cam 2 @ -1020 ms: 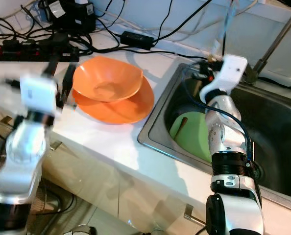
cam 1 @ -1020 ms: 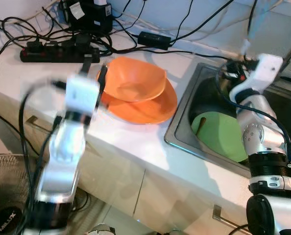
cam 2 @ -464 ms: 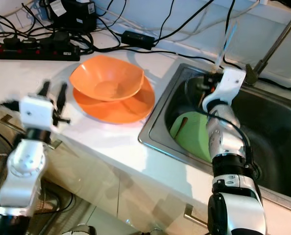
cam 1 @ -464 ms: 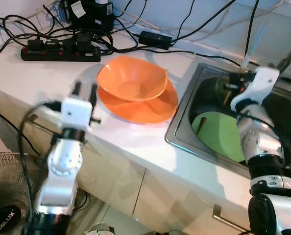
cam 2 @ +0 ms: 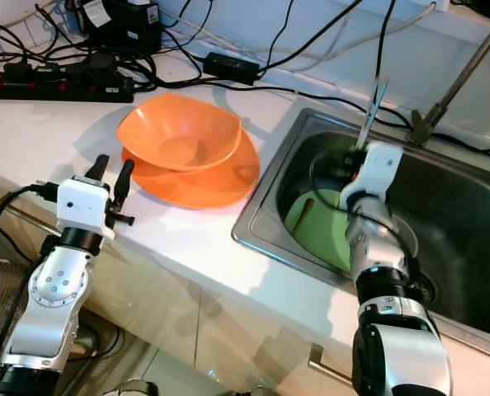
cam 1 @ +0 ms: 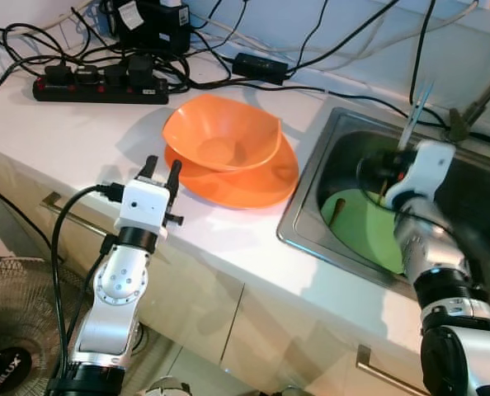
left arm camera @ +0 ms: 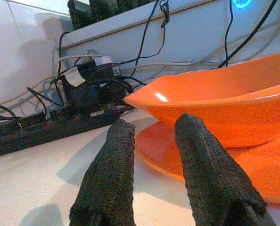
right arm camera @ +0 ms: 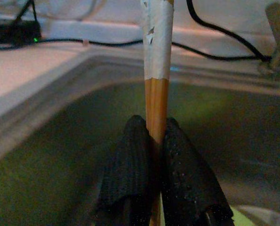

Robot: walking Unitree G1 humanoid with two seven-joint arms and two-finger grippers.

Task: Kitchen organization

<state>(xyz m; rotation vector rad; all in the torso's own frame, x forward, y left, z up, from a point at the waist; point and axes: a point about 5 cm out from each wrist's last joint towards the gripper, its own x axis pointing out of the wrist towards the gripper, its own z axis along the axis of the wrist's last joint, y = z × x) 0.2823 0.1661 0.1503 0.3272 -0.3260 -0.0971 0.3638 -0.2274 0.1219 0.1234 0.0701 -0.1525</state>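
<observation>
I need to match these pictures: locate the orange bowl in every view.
Left eye view: orange bowl upper centre, stacked on the orange plate.
Right eye view: upper left of centre.
Left wrist view: just beyond the left gripper.
Right wrist view: not there.
Shared landmark: black power strip.

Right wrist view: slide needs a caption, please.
Right gripper clamps an upright chopstick over the steel sink.

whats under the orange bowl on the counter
The orange bowl sits on an orange plate on the white counter. The bowl covers the plate's middle, so anything lying between them cannot be seen. The left gripper hovers beside the plate's edge, jaws open.
</observation>
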